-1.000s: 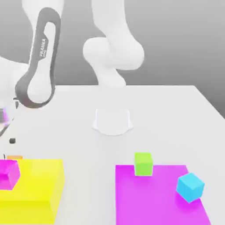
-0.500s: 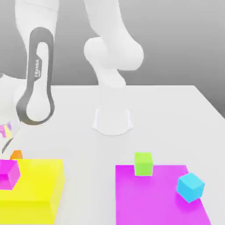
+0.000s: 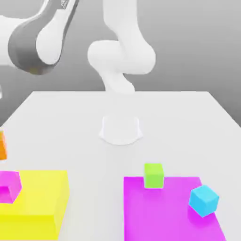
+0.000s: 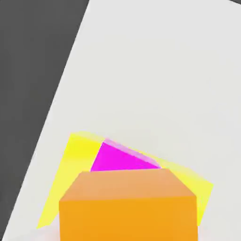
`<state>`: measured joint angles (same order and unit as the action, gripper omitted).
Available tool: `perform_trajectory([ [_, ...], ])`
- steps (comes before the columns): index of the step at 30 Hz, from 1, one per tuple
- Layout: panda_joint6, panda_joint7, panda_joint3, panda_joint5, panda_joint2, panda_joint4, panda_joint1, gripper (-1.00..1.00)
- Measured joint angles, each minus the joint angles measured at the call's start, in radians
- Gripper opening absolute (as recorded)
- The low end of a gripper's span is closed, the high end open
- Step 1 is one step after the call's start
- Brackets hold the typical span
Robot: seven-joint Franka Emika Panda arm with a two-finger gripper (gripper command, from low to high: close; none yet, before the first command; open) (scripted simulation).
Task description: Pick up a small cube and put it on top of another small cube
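The small orange cube (image 3: 2,146) hangs in the air at the exterior view's far left edge, well above the table. It sits close in front of the hand camera as a large orange block (image 4: 127,204), and my gripper is shut on it. Below it lies the magenta small cube (image 4: 120,157) on the big yellow block (image 4: 77,160). In the exterior view the magenta cube (image 3: 9,187) rests on the left part of the yellow block (image 3: 42,200).
A green cube (image 3: 153,175) and a blue cube (image 3: 204,200) sit on a flat magenta slab (image 3: 160,216) at the exterior view's right. My arm's base (image 3: 120,129) stands mid-table. The arm's link (image 3: 40,40) reaches over the upper left.
The gripper shut on the orange cube beside the yellow block and lifted it off the table. The arm's link swung upward.
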<state>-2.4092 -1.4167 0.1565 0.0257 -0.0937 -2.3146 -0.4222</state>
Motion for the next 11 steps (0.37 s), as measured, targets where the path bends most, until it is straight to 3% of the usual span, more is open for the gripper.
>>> perform_trajectory([
  [1,-0.039,0.005,0.002,0.009,-0.03,-0.01,0.002,1.0],
  [7,-0.058,0.007,0.002,0.011,-0.045,-0.015,0.001,1.0],
  [11,0.057,-0.01,0.004,-0.013,0.041,0.015,0.001,1.0],
])
